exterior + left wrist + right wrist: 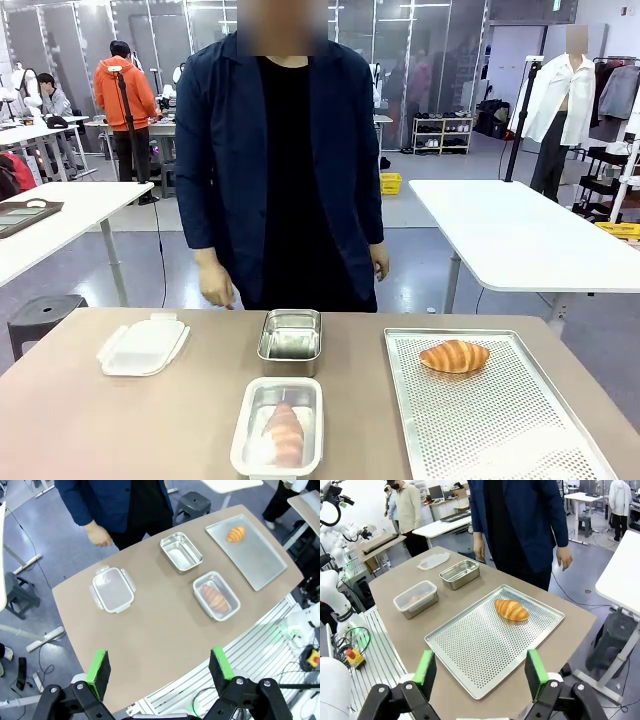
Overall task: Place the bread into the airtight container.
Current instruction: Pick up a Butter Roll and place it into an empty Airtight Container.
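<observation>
Bread (pixel 455 356) sits on perforated tray (pixel 500 430), right of steel pan (pixel 290 343).

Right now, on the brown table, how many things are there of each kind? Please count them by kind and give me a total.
Tray: 1
Containers: 2, the far one empty, the near one with bread in it
Bread: 2, one on the tray, one in the near container
Loose lid: 1
Total: 6
</observation>
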Available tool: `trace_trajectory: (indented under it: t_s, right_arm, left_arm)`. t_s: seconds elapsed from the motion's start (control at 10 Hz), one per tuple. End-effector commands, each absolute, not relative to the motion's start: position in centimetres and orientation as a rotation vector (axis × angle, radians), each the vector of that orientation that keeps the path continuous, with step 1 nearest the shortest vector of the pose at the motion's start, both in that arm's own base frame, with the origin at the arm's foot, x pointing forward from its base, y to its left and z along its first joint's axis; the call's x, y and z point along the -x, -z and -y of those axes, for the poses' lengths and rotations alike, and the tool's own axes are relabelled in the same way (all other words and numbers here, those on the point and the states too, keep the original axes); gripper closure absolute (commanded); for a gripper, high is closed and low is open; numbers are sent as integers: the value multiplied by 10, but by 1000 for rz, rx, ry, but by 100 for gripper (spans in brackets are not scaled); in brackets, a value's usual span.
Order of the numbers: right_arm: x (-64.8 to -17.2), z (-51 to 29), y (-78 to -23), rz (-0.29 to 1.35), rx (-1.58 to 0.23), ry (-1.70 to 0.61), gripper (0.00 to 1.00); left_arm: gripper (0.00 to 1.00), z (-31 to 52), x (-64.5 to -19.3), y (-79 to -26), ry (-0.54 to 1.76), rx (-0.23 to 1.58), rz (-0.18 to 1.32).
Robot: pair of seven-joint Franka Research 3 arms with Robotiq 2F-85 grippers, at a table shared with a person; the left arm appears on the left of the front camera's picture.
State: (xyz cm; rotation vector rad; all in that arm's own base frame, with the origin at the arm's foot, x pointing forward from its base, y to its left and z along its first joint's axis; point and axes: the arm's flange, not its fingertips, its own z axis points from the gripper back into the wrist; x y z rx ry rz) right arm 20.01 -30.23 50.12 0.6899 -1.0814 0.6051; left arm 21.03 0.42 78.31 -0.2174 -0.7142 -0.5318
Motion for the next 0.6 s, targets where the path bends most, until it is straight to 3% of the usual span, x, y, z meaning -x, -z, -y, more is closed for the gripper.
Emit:
trace_trajectory:
  t_s: [0.0,0.2,0.5]
  right_arm:
    - [-201,303,-502,1103,-685,-623,10]
    - [-213,286,-533,1030,-610,-725,10]
    - [-292,187,-576,672,-310,-1056,10]
  left_arm:
    - [0,-3,-210,-783,555,232,714]
    - [0,-3,-210,-783,555,232,714]
    - [0,-3,-210,-783,555,232,714]
